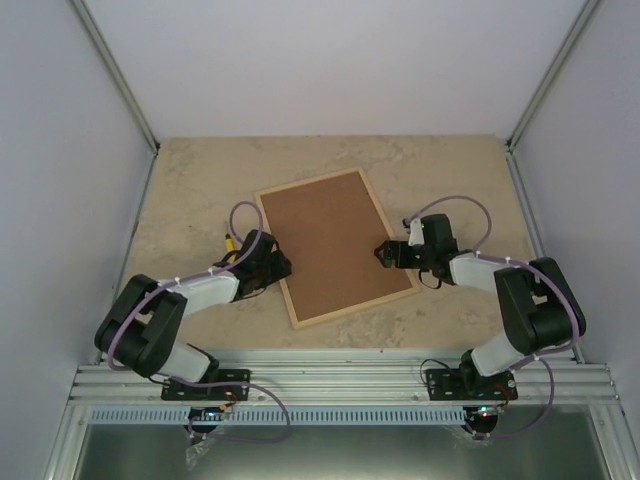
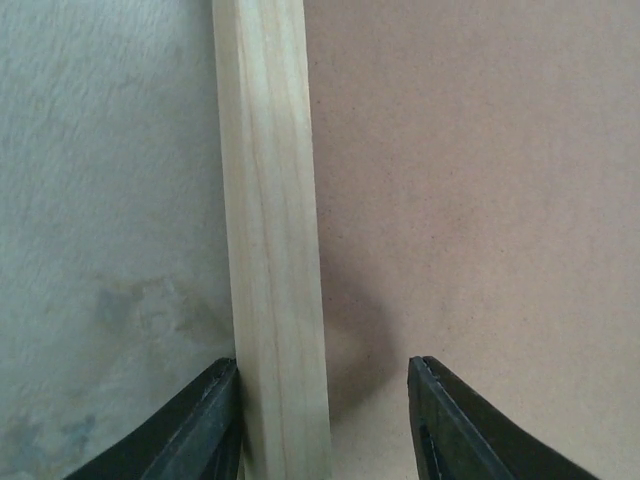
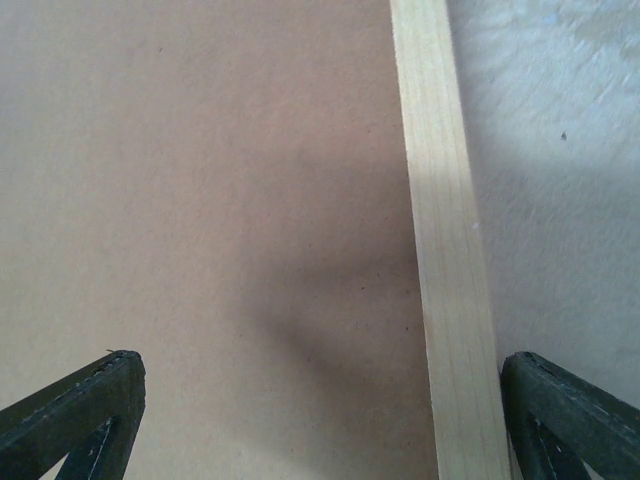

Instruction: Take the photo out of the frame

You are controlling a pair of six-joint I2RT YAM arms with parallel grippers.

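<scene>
The frame (image 1: 350, 306) of pale wood lies face down mid-table, with the brown backing board (image 1: 335, 245) filling it. The photo is hidden beneath the board. My left gripper (image 1: 283, 268) is open at the frame's left edge. In the left wrist view (image 2: 322, 363) it straddles the left moulding (image 2: 270, 250), one finger against its outer side, the other over the board (image 2: 470, 200). My right gripper (image 1: 383, 252) is open wide at the right edge. In the right wrist view (image 3: 320, 357) it straddles the right moulding (image 3: 445, 250) and the board (image 3: 200, 180).
The beige stone-look tabletop (image 1: 200, 190) lies around the frame. White walls with metal posts close the left, back and right sides. An aluminium rail (image 1: 340, 380) carrying both arm bases runs along the near edge.
</scene>
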